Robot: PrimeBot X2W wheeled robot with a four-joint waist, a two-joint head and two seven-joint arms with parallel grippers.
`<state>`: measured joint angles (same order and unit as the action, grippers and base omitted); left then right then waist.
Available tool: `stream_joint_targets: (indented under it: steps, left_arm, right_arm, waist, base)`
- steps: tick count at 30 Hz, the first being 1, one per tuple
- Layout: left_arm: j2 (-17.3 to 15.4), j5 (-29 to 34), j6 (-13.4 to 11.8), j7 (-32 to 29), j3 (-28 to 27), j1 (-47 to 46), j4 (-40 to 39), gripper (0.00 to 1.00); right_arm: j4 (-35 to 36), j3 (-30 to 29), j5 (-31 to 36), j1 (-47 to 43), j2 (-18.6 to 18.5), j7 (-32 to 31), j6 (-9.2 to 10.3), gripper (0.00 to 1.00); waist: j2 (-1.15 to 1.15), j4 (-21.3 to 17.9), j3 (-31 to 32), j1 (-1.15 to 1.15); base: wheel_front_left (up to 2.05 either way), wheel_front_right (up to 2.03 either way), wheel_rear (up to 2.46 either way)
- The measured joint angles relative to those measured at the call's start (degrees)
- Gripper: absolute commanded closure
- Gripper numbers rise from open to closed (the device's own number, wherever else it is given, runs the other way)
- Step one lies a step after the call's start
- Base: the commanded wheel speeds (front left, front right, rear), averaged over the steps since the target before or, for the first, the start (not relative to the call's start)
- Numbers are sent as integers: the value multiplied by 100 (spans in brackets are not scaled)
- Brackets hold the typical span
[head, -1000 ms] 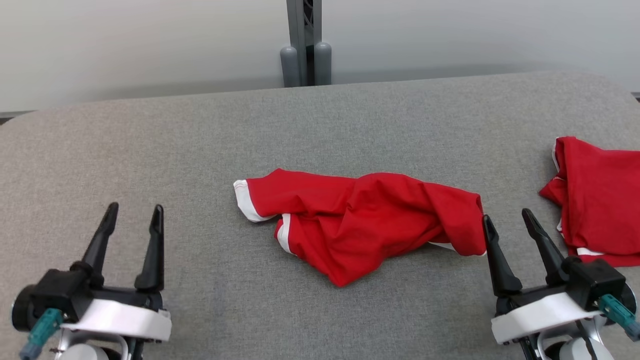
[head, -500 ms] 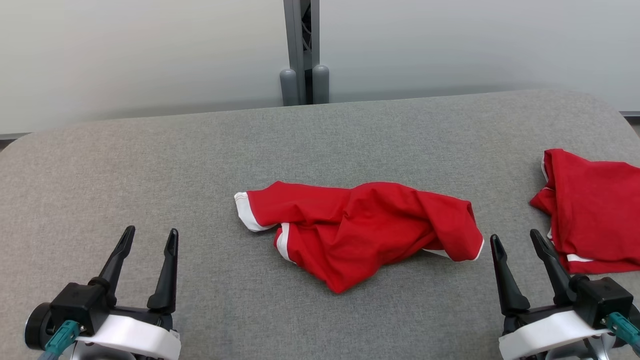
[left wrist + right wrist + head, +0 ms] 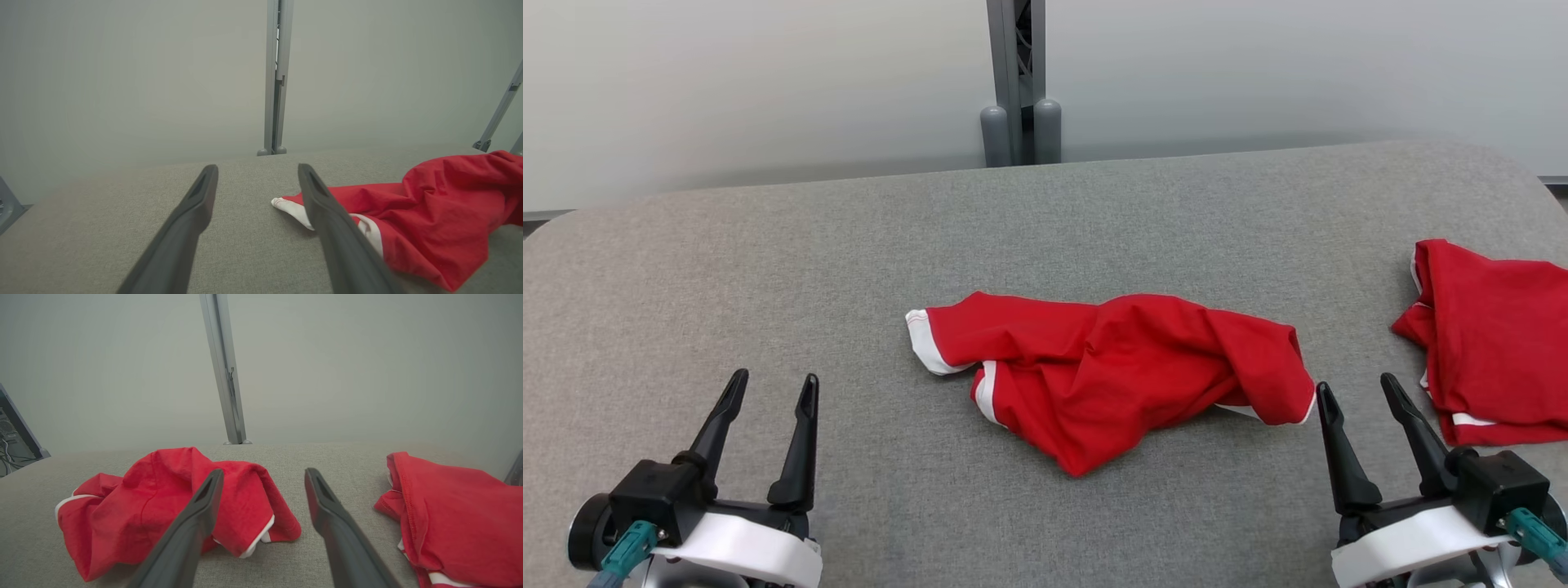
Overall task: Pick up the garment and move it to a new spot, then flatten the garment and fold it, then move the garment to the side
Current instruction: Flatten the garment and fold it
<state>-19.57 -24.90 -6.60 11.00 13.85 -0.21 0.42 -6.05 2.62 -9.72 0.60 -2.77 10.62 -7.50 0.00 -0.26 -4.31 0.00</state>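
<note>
A crumpled red garment (image 3: 1111, 367) with white trim lies bunched in the middle of the grey padded table (image 3: 849, 269). My left gripper (image 3: 772, 388) hovers open at the lower left, well left of the cloth, its fingers empty. My right gripper (image 3: 1356, 390) stands open at the lower right, just right of the garment's right end, holding nothing. The left wrist view has the garment (image 3: 433, 212) to the right of my open left gripper (image 3: 257, 171). In the right wrist view the garment (image 3: 155, 502) lies left of and behind my open right gripper (image 3: 263, 473).
A second red garment (image 3: 1494, 343) lies folded at the table's right edge, also in the right wrist view (image 3: 453, 510). A grey post (image 3: 1017, 82) stands behind the table's far edge against a pale wall. Bare table surface stretches left of the crumpled garment.
The head camera tilted up over the second, so the table and garments sit lower in the picture. Both grippers stay open and empty, the garment unmoved.
</note>
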Motion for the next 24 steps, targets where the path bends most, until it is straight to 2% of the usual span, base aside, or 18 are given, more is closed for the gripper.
stream_joint_targets:
  steps: [6, 12, 19, 24]
  left_arm:
    - [2, 0, -2, -13, 31, -36, -5, 0]
    - [60, -8, -2, 12, 98, -221, -1, 0]
    - [170, -10, 25, 62, 202, -491, 109, 0]
    - [255, -10, 86, 147, 269, -639, 254, 0]
  right_arm:
    - [-13, 146, -5, 55, -1, 1, 0, 0]
    - [-108, 1248, -70, 454, -7, -81, 0, 0]
    - [-1049, 2822, -121, 1204, -22, -236, -1, 0]
    - [-1927, 3257, -235, 1854, -103, -154, -1, 0]
  waist:
    - [0, 73, -35, 0]
    - [0, 250, -139, 0]
    - [0, 580, -328, 0]
    - [0, 890, -504, 0]
  base:
    - [0, 0, 0]
    - [0, 0, 0]
    - [0, 0, 0]
    - [0, 0, 0]
